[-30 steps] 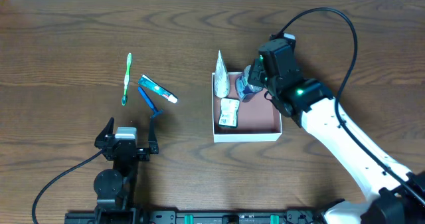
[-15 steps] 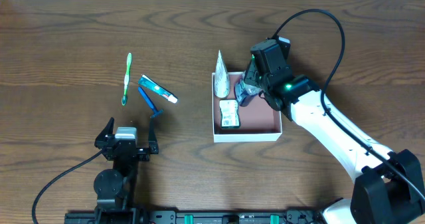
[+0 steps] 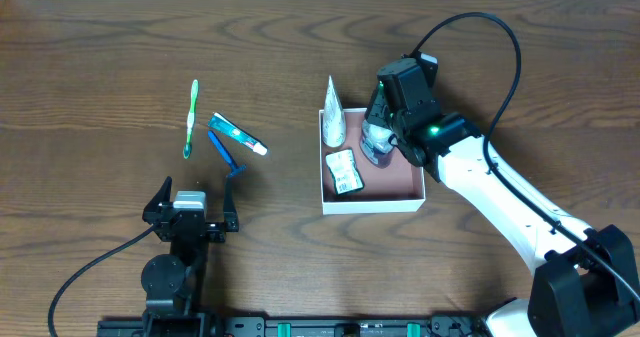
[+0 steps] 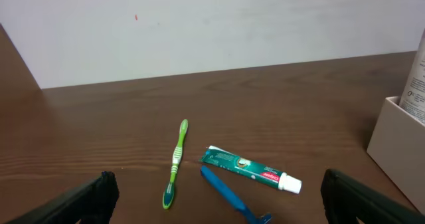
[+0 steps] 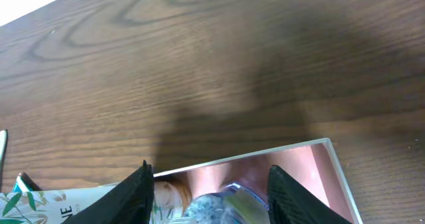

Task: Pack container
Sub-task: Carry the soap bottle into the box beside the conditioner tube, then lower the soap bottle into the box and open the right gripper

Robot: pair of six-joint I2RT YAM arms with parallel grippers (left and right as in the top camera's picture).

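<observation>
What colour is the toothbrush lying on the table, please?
The toothbrush is green with white, clearest in the left wrist view.

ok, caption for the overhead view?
Right gripper open above a bottle in the container; toothbrush, toothpaste and razor lie outside, near the open left gripper.

Toothbrush [image 3: 190, 119], toothpaste [image 3: 238, 134], razor [image 3: 224, 150] left of container [image 3: 372, 204] (packet [image 3: 344, 171], bottle [image 3: 377, 143] inside).

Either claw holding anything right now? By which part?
Left claw is open and empty. Right claw straddles a small bluish bottle in the container; whether it grips the bottle cannot be told.
</observation>
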